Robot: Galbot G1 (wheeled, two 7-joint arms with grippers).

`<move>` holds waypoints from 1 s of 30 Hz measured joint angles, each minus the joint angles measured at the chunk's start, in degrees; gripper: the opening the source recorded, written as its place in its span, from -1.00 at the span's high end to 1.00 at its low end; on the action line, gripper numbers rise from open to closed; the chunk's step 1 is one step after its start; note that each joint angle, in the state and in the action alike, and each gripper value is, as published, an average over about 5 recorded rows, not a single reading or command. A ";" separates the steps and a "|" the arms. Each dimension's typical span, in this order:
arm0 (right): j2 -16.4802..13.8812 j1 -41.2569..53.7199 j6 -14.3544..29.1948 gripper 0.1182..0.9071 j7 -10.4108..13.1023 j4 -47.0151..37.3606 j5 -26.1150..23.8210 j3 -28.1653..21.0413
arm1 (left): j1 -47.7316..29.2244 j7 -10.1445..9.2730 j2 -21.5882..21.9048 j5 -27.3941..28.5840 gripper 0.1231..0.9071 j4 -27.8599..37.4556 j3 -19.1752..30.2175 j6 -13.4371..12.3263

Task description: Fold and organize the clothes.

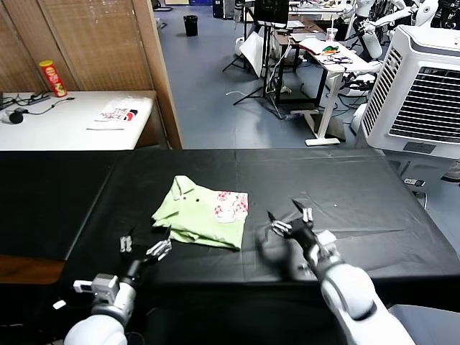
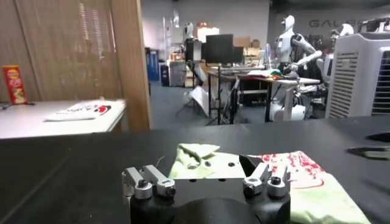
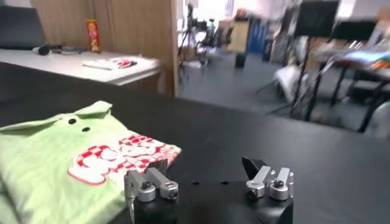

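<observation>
table: a long table draped in black cloth (image 1: pixel 359 187) is spanning the head view, with the shirt and both grippers lying on or hovering over it.
side table: a white-topped table (image 1: pixel 65 122) is standing beyond the black one on the robot's left, beside a wooden post.
shirt: a pale light-green short-sleeved soft fabric shirt (image 1: pixel 194 212) is lying folded into a compact rectangle near the middle of the black cloth, collar toward the far edge, small dark buttons showing by the collar, a pink-and-white print patch facing up on its right end.
shirt versus pincers: it is sitting between the two arms; the right gripper (image 1: pixel 289 218) is hovering just beside the patch end without touching it, and the left gripper (image 1: pixel 144 244) is hovering near the shirt's near left corner, also apart from it.
writing: the patch print is too blurred to read; no letters can be made out on it.
printed cloth: a flat white cloth with red-and-black print (image 1: pixel 115 113) is lying on the white table; its print is unreadable.
can: a tall red-and-yellow cylindrical can (image 1: pixel 53 77) is standing upright on the white table; its label cannot be read.
right pincer: its metal fingers are spread wide apart, holding nothing, with bare black cloth between them in the right wrist view.
left pincer: its fingers are spread wide too, empty, with the shirt lying ahead of them in the left wrist view.
</observation>
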 joint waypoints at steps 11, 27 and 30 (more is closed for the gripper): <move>3.74 -25.41 17.75 -0.72 8.15 9.38 -9.93 6.62 | 11.27 -0.32 0.18 0.38 -0.72 -3.24 -3.84 -6.11; 6.83 -49.56 15.49 -0.72 20.23 19.06 -9.13 4.16 | 27.40 -0.40 -0.43 0.34 -0.72 -6.60 -8.42 -9.20; 6.86 -50.83 15.42 -0.72 20.45 19.51 -9.08 3.79 | 28.22 -0.40 -0.47 0.33 -0.72 -6.98 -8.36 -8.87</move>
